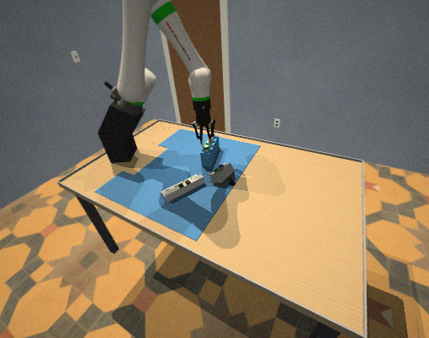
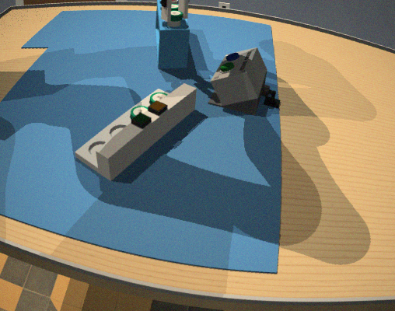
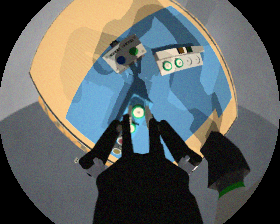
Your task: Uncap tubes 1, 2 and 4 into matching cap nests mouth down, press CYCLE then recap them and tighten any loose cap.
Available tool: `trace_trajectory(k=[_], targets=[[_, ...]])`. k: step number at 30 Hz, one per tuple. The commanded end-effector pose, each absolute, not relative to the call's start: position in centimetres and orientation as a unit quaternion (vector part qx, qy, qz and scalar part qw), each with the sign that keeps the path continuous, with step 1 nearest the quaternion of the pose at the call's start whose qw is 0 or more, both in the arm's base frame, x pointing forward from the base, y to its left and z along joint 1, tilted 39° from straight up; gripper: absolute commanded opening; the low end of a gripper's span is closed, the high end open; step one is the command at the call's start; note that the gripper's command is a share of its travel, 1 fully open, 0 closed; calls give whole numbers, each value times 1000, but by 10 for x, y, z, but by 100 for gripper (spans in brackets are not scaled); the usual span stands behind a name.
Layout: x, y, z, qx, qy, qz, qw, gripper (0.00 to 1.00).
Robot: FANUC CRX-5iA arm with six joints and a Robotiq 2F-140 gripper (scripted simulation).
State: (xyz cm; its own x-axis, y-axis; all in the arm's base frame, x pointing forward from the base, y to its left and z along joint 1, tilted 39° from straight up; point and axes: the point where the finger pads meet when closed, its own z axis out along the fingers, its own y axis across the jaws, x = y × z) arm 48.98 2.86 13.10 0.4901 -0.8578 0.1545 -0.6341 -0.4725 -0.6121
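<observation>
The blue decapping station [image 2: 173, 36] stands at the back of the blue mat, with its tubes in a row on top. My gripper [image 2: 175, 6] reaches straight down over it and is shut on a green cap [image 2: 174, 7] that sits on one tube. I cannot read which tube it is. Another green-capped tube [image 2: 176, 16] stands just behind the fingers. In the wrist view the gripper [image 3: 136, 121] closes around the green cap [image 3: 138, 113]. The grey cap tray [image 2: 139, 130] holds two green caps [image 2: 139, 111] [image 2: 159, 96] in neighbouring nests. Its two other nests [image 2: 97, 147] are empty.
The tray's console carries a dark green lamp [image 2: 141, 120] and an amber lamp [image 2: 158, 107]; neither looks lit. The small grey desk [image 2: 240, 79] stands to the right of the station, tilted, with the blue key [image 2: 232, 56] and the green key [image 2: 226, 67].
</observation>
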Motion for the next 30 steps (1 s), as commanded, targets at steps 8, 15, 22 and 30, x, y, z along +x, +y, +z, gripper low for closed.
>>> trace_trajectory(k=[8, 15, 22, 30], targets=[[490, 27, 131, -846, 415, -219, 253, 35], [490, 27, 131, -846, 415, -219, 253, 35], [490, 27, 131, -767, 548, -175, 285, 35], [490, 27, 131, -664, 669, -124, 311, 35]])
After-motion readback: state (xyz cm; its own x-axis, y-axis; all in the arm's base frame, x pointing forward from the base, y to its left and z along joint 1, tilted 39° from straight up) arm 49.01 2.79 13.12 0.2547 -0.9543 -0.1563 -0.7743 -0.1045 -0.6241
